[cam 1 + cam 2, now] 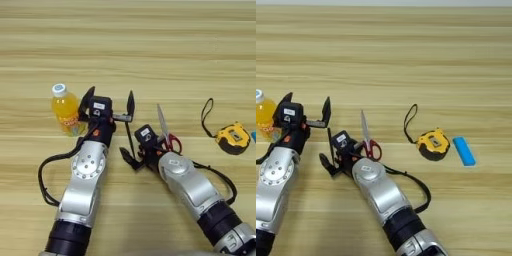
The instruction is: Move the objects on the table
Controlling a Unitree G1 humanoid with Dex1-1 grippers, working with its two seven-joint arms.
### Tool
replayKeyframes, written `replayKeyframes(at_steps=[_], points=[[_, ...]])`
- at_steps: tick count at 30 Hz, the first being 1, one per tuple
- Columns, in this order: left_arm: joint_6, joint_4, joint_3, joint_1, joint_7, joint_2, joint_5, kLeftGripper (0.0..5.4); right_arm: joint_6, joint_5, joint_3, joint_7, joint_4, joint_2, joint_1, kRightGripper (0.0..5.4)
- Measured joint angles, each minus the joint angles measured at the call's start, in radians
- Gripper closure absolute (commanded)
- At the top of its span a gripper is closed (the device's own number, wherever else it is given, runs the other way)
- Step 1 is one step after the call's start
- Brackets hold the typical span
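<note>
Right gripper (131, 150) nearest lens, black fingers spread apart, empty, red-handled steel scissors (166, 132) lying flat just beside it on outer side, blades pointing away from robot; likely lined up for thin black stick pick

Left gripper (110, 105) ahead of right one, fingers wide apart, empty, small orange-juice bottle with white cap (66, 110) upright just beside its outer finger, not between fingers

Yellow-black tape measure with black wrist strap (432, 144) well out past scissors, small blue bar (463, 151) just beyond it

Light-brown wooden table (150, 45) under all

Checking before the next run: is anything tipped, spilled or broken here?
Nothing stands out. The bottle stands upright and capped, the scissors lie flat and closed, the tape measure rests intact on the table.
</note>
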Motion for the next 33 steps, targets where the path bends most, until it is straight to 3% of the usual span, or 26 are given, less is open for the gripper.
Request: replayKeyframes(at_steps=[13, 27, 33], points=[[0.003, -0.003, 0.000, 0.000, 0.000, 0.000, 0.000, 0.00, 0.022, -0.001, 0.009, 0.013, -0.015, 0.000, 0.001, 2.97], [0.003, -0.004, 0.000, 0.000, 0.000, 0.000, 0.000, 0.00, 0.040, 0.000, 0.020, 0.014, -0.035, -0.002, 0.009, 4.83], [0.003, -0.004, 0.000, 0.000, 0.000, 0.000, 0.000, 0.00, 0.040, 0.000, 0.019, 0.014, -0.035, -0.002, 0.009, 5.10]])
